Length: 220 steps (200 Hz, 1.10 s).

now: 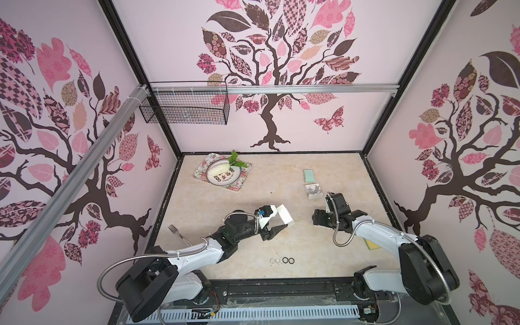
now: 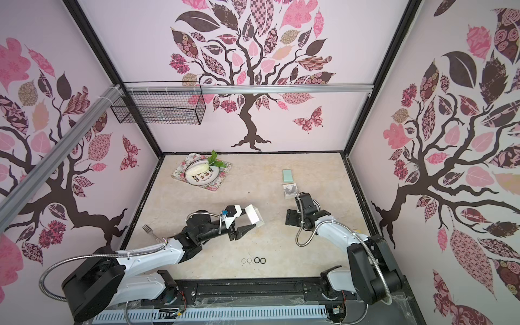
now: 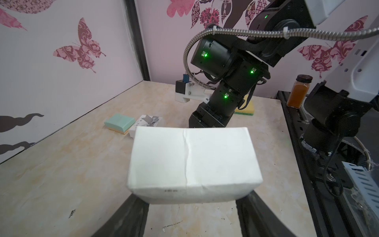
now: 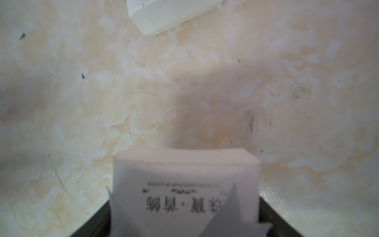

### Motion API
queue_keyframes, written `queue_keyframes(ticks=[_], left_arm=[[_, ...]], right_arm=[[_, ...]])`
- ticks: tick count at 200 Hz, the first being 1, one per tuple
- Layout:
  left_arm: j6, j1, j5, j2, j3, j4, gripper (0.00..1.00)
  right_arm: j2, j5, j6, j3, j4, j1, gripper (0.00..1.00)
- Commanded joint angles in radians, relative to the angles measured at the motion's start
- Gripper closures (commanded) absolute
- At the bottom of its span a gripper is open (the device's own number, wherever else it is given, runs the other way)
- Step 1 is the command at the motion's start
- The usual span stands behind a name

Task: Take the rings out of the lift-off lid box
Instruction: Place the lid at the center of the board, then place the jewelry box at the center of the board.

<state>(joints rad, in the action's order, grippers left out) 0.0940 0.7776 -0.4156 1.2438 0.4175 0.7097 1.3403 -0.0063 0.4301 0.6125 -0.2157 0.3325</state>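
Two thin silvery and two black rings [image 1: 281,260] [image 2: 253,260] lie in a row on the table near its front edge. My left gripper [image 1: 281,219] [image 3: 191,197] is shut on the plain white box [image 1: 284,215] [image 3: 190,162] and holds it tilted above the table's middle. The inside of the box is hidden. The printed lid [image 1: 313,191] [image 4: 184,195] lies to the right on the table. My right gripper [image 1: 327,197] [image 4: 184,205] stands over the lid with a jaw against each of its sides.
A plate with a cabbage sits on a floral tray [image 1: 236,184] at the back left. A mint-green block [image 1: 310,175] lies behind the lid. There is a fork [image 1: 176,232] at the left, a yellow sponge [image 1: 371,244] under the right arm and a spice jar [image 3: 299,91].
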Motion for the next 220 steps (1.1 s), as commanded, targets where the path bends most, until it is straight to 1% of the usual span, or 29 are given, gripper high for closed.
queue_keyframes(ticks=[1,22,41,63,81,86,97,115,127,147,173,188,220], left_arm=[[-0.007,-0.001,-0.051,-0.011,0.021,0.022,0.33],[-0.008,-0.001,-0.069,-0.006,0.034,0.021,0.33],[-0.01,-0.001,-0.083,-0.001,0.045,0.022,0.33],[-0.01,-0.001,-0.099,-0.001,0.058,0.023,0.33],[-0.007,0.0,-0.107,0.011,0.072,0.028,0.33],[-0.007,-0.003,-0.115,0.018,0.081,0.032,0.33],[-0.007,-0.006,-0.141,0.035,0.1,0.035,0.33],[-0.006,-0.014,-0.188,0.064,0.136,0.041,0.33],[-0.009,-0.024,-0.223,0.084,0.166,0.044,0.32],[-0.027,-0.058,-0.283,0.122,0.213,0.06,0.31],[-0.054,-0.1,-0.348,0.179,0.271,0.077,0.31],[-0.054,-0.113,-0.362,0.203,0.297,0.073,0.31],[-0.047,-0.116,-0.38,0.257,0.361,0.047,0.3]], right_arm=[[0.047,0.032,0.002,0.028,0.008,0.003,0.14],[0.063,0.032,0.001,0.033,0.013,0.003,0.09],[0.049,0.031,-0.002,0.042,0.0,0.002,0.09],[-0.038,0.017,-0.013,0.069,-0.047,0.003,0.07],[-0.128,-0.027,-0.025,0.102,-0.096,0.002,0.02],[-0.158,-0.053,-0.028,0.107,-0.101,0.001,0.01],[-0.222,-0.135,-0.024,0.103,-0.09,-0.005,0.0],[-0.34,-0.344,0.025,0.055,0.004,-0.024,0.0],[-0.391,-0.485,0.078,0.022,0.077,-0.036,0.0],[-0.413,-0.643,0.17,-0.016,0.197,-0.043,0.0],[-0.39,-0.749,0.261,-0.04,0.343,-0.046,0.0],[-0.363,-0.79,0.29,-0.038,0.402,-0.047,0.07],[-0.296,-0.835,0.31,-0.021,0.467,-0.046,0.28]])
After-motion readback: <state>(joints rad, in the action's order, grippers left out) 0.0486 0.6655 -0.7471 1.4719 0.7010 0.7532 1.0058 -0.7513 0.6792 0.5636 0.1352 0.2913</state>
